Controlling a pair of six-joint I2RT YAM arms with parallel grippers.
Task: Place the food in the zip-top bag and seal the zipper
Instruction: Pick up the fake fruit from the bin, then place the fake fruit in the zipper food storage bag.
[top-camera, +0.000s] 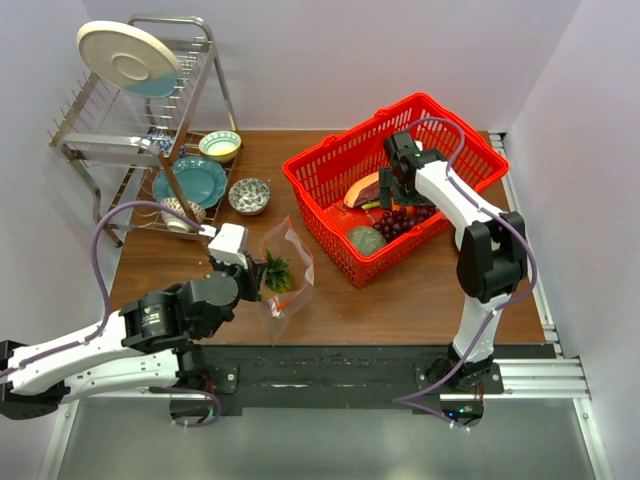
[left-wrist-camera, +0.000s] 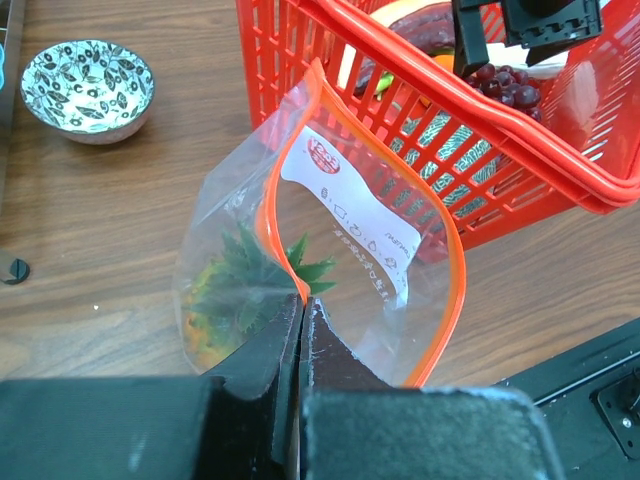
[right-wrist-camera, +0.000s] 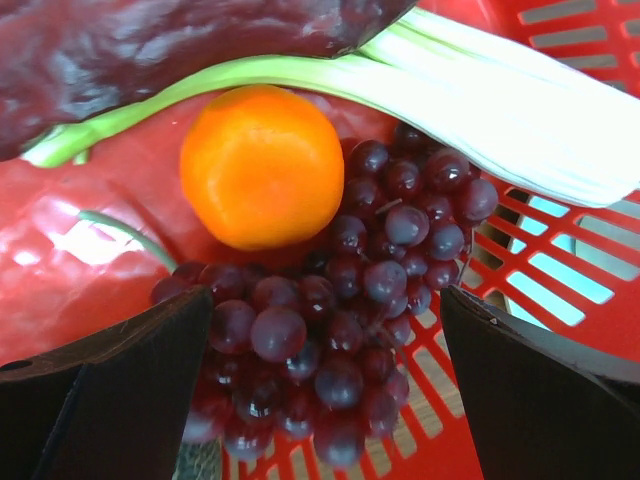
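The clear zip-top bag (top-camera: 290, 262) hangs open over the table, its red-orange zipper (left-wrist-camera: 457, 262) curving round the mouth. The pineapple (left-wrist-camera: 238, 292) with its green crown lies inside the bag. My left gripper (left-wrist-camera: 302, 300) is shut on the near zipper edge and holds the mouth open. The dark purple grape bunch (right-wrist-camera: 365, 285) lies in the red mesh basket (top-camera: 330, 165). My right gripper (right-wrist-camera: 325, 300) is open, lowered into the basket, one finger on each side of the grapes; it also shows in the top view (top-camera: 392, 195).
In the basket an orange (right-wrist-camera: 262, 165), a white-green stalk (right-wrist-camera: 480, 90), an orange-coloured slice (top-camera: 363, 192) and a green melon (top-camera: 366, 240) crowd the grapes. A patterned bowl (left-wrist-camera: 87, 88) and a dish rack (top-camera: 130, 120) with plates stand at the left.
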